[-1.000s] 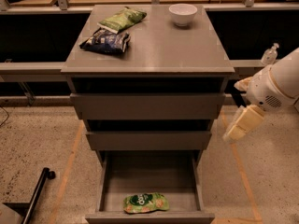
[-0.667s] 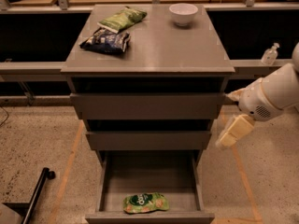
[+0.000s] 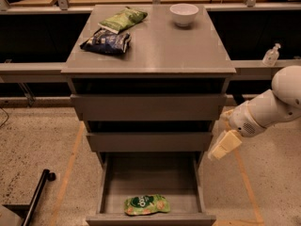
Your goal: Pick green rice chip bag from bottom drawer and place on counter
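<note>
Approach step. Gripper (image 3: 225,146) hangs beside the open drawer (image 3: 150,177), empty and fully open. Next: we lower it onto the bag (image 3: 146,205).

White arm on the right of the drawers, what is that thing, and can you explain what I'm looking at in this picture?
That is a robot arm. The pale wedge at its end is its gripper, the part that grabs things. It hangs to the right of the cabinet, about level with the middle drawer. There is only one camera view, and it looks down at the cabinet's front from above. On the counter lie a pale green bag, a dark blue bag and a white bowl. The bottom drawer is pulled open, and a small green chip bag lies near its front edge. The gripper holds nothing that I can see.
</note>
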